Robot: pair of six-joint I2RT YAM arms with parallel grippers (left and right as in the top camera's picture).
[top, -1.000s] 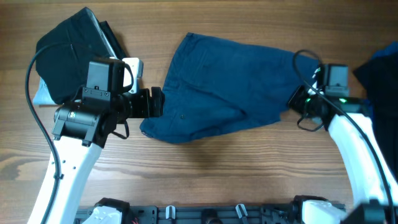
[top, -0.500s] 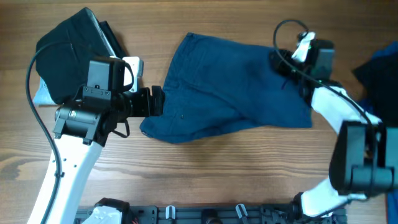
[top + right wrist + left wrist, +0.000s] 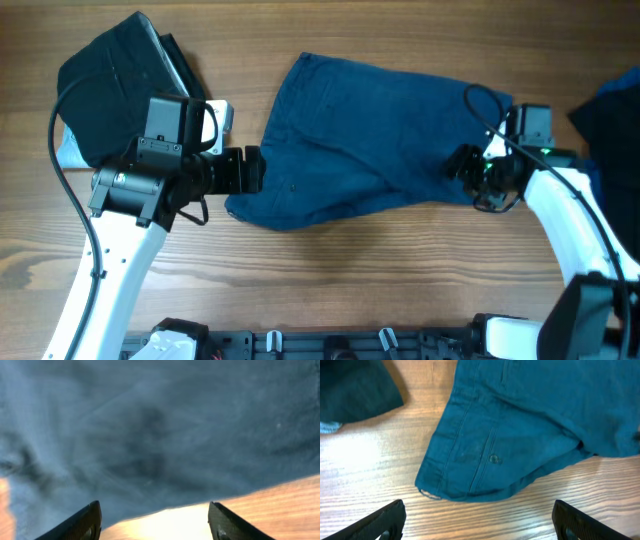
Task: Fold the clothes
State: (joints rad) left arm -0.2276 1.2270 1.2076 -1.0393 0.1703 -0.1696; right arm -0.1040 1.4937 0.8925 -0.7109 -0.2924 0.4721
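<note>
Dark blue shorts (image 3: 375,140) lie folded over on the wooden table, waistband toward the left. My left gripper (image 3: 252,170) hangs open at the shorts' left edge, and the waistband corner with its button (image 3: 493,459) lies just ahead of its spread fingers (image 3: 382,520). At the shorts' right end, over the hem, my right gripper (image 3: 462,168) stands open, with nothing between its fingertips (image 3: 85,520). The blurred blue cloth (image 3: 160,430) fills its view, table showing below.
A stack of dark folded clothes (image 3: 115,75) on a pale blue one sits at the back left, behind the left arm. More dark fabric (image 3: 612,115) lies at the right edge. Bare wood (image 3: 350,270) runs along the front of the table.
The right gripper was shut at the shorts' right end, and has since come down a little and is opening there. The left arm has barely moved.
</note>
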